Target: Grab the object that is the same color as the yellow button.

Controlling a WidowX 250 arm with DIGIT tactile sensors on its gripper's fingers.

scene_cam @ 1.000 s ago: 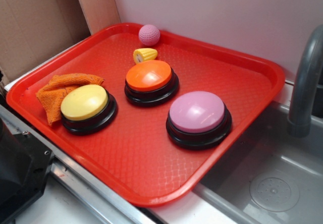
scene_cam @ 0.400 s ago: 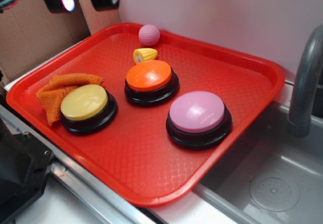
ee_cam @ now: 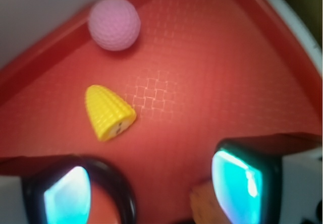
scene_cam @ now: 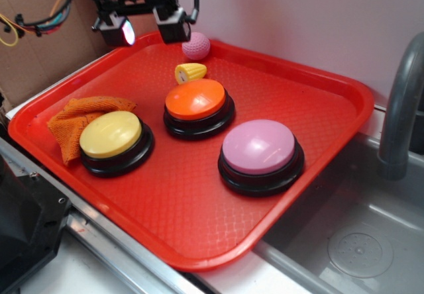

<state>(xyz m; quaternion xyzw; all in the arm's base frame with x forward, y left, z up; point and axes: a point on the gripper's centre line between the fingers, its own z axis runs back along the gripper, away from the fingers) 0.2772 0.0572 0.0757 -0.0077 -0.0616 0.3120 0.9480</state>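
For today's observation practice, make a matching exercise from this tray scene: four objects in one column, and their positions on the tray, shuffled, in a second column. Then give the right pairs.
Things:
1. toy corn
2. pink ball
3. orange cloth
4. pink button

Places:
A. tucked partly under the yellow button
B. nearest the sink
C. by the tray's far rim, beside the gripper
D. just behind the orange button

Pairs: 1-D, 2-C, 3-A, 4-B

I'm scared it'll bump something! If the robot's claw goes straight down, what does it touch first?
Probably bare red plastic tray. The open gripper points down beside the small yellow toy corn piece, not over it, though depth is unclear.
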